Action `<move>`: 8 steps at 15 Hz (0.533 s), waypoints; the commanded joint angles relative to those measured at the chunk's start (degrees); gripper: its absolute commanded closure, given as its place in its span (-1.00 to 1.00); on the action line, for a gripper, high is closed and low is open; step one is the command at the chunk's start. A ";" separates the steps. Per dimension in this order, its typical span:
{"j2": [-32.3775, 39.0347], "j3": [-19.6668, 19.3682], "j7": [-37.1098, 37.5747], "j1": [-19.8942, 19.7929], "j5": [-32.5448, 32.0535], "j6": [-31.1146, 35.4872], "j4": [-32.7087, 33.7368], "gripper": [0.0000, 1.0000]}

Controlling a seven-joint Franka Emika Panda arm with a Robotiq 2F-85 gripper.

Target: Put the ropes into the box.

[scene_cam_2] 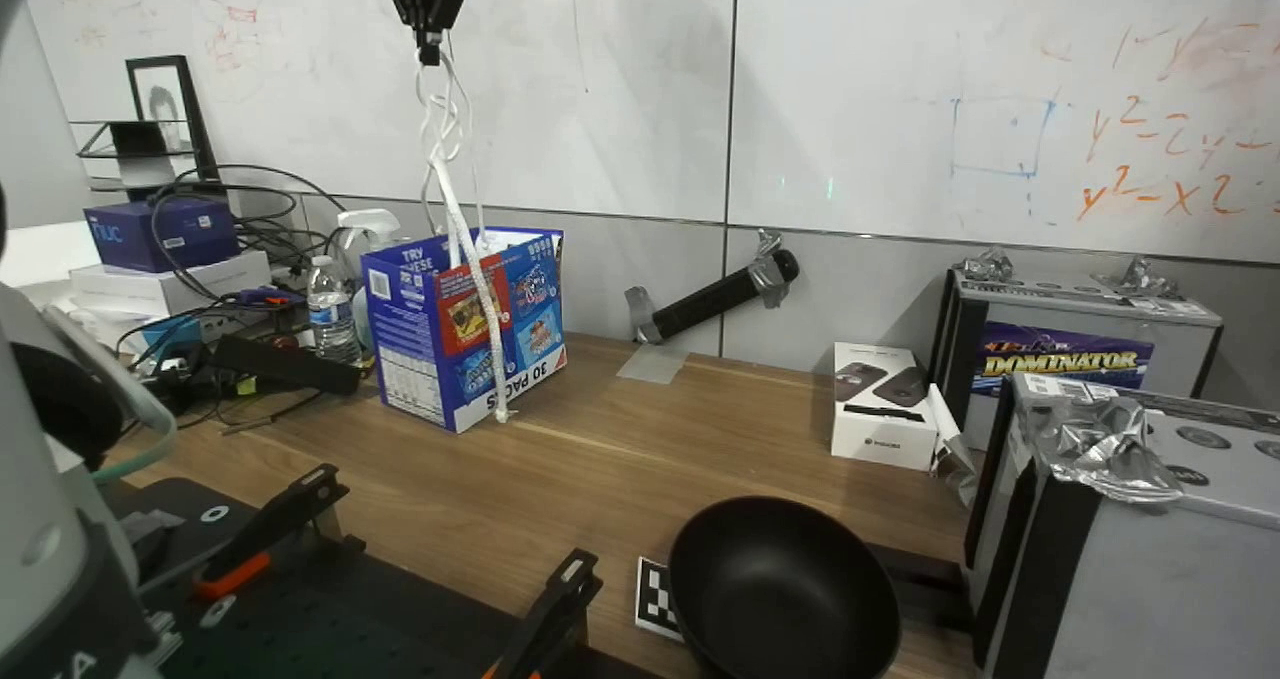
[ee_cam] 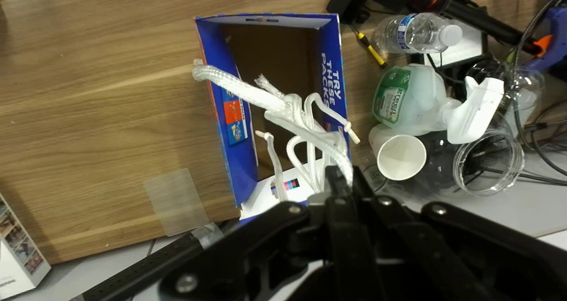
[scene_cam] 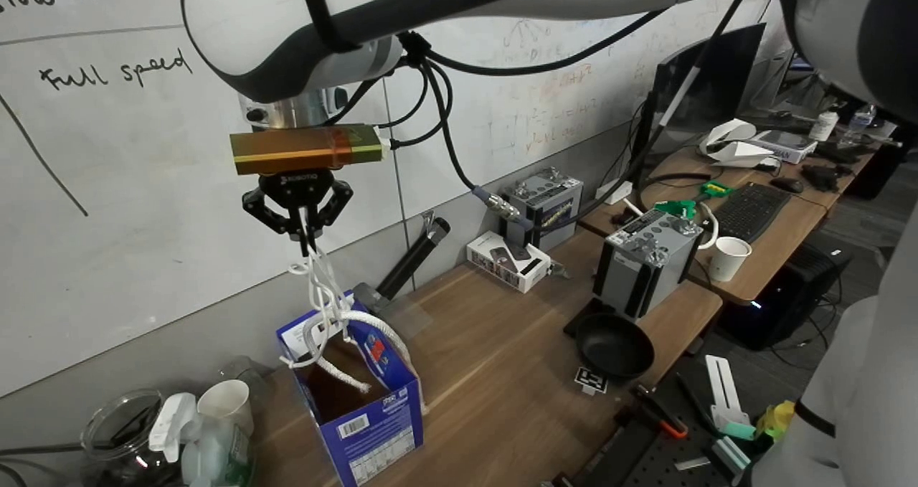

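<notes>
Held up, partly in, not yet let go

Start at the left in an exterior view: skip spray bottle (scene_cam: pixel 215 455) and white cup (scene_cam: pixel 226 404), outside the task. Next, find gripper (scene_cam: pixel 307 247) closed tight, pinching the tops of the white ropes (scene_cam: pixel 330 309); mark grasp and carry as done. Just below and right, find the open blue box (scene_cam: pixel 380 429). Mark lower loops and one thick end as hanging within the opening; can't tell if touching the bottom. Mark another thick tail (scene_cam_2: pixel 491 329) as dangling outside the printed long wall, in both exterior views. Still to do, probably: get that tail over the rim, lower, release, back off. Call it past halfway. Farther right, ignore black pan (scene_cam: pixel 614 345).
</notes>
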 commanded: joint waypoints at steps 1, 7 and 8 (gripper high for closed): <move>-1.41 -0.36 -1.70 0.11 1.58 1.48 -1.89 0.95; -0.91 -0.38 -2.45 0.12 1.53 1.22 -1.73 0.95; -0.91 -0.39 -2.56 0.11 1.56 1.25 -1.79 0.95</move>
